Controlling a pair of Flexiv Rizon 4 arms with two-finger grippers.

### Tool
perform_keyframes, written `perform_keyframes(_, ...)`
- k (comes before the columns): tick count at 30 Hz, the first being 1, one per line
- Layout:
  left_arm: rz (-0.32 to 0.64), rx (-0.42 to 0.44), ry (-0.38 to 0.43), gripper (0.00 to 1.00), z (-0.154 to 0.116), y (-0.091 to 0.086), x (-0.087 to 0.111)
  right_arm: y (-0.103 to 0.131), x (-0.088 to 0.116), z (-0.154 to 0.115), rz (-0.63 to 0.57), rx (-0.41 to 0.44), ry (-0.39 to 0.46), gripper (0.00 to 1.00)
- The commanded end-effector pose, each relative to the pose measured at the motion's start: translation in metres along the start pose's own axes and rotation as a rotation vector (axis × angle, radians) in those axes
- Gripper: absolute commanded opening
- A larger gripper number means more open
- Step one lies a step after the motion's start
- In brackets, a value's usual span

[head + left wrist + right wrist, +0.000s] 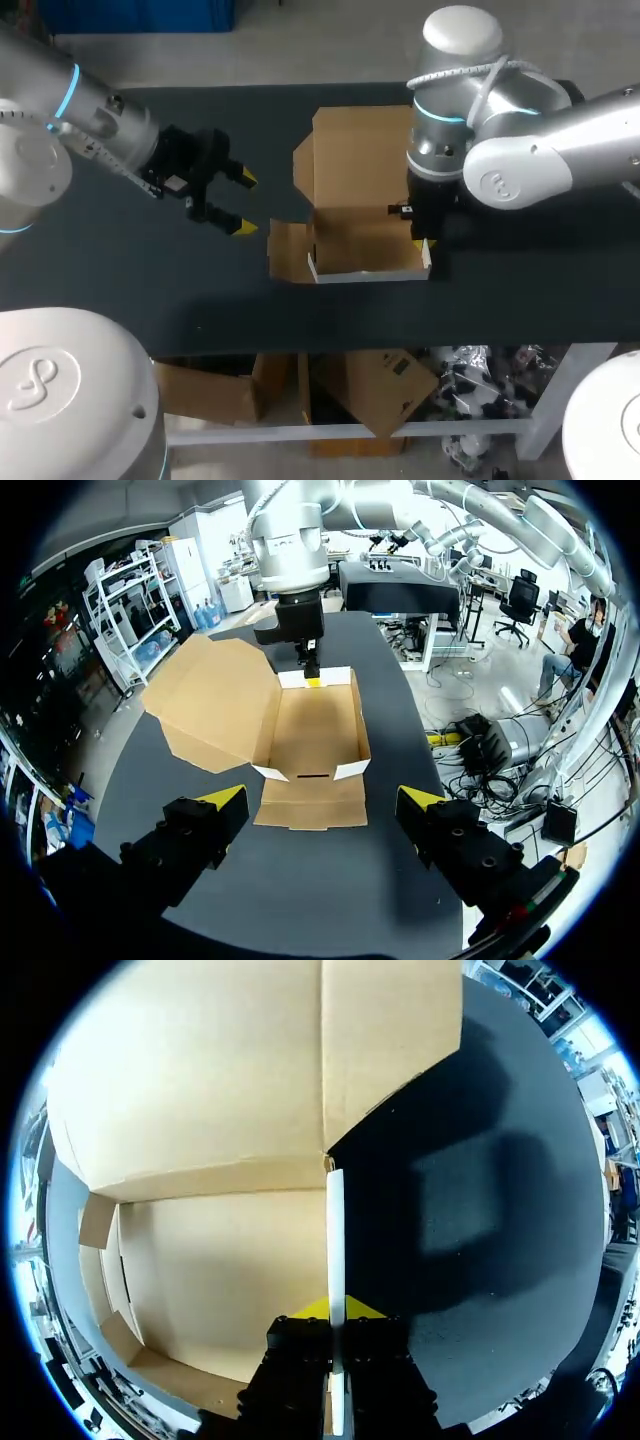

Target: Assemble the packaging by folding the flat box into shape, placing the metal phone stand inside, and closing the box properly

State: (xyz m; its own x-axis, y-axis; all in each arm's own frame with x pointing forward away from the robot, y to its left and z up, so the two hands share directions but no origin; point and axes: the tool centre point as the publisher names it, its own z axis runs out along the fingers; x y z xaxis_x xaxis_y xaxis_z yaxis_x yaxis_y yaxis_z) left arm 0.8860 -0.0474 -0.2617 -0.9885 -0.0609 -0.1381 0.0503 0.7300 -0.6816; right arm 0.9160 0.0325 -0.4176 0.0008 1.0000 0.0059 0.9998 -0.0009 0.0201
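Overhead light bleaches the box lid in the right wrist view; a soft shadow darkens the table beside it.

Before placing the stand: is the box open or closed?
Open: the lid of the box is swung back, and the inside shows bare cardboard.

One table, matte black top, white metal frame under its near edge, evenly lit, soft shadows on top.
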Motion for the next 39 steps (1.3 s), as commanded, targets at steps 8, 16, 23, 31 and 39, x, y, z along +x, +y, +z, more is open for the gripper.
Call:
perform_keyframes(8,0.000,-0.003,0.002,1.00,-0.0010,-0.0005,0.0001,0.0004,0.0003,0.0025,-0.023,0.023,0.030,0.00)
perform_keyframes(16,0.000,-0.003,0.002,1.00,-0.0010,-0.0005,0.0001,0.0002,0.0010,0.0000,-0.015,0.037,0.007,0.00)
perform_keyframes(23,0.000,-0.003,0.002,1.00,-0.0010,-0.0005,0.0001,-0.0021,0.0000,0.0012,-0.006,0.044,0.001,0.00)
perform_keyframes(31,0.000,-0.003,0.002,1.00,-0.0010,-0.0005,0.0001,-0.0036,0.0008,0.0014,0.008,0.045,-0.003,0.00)
perform_keyframes(39,0.000,-0.003,0.002,1.00,-0.0010,-0.0005,0.0001,-0.0036,0.0008,0.0014,0.008,0.045,-0.003,0.00)
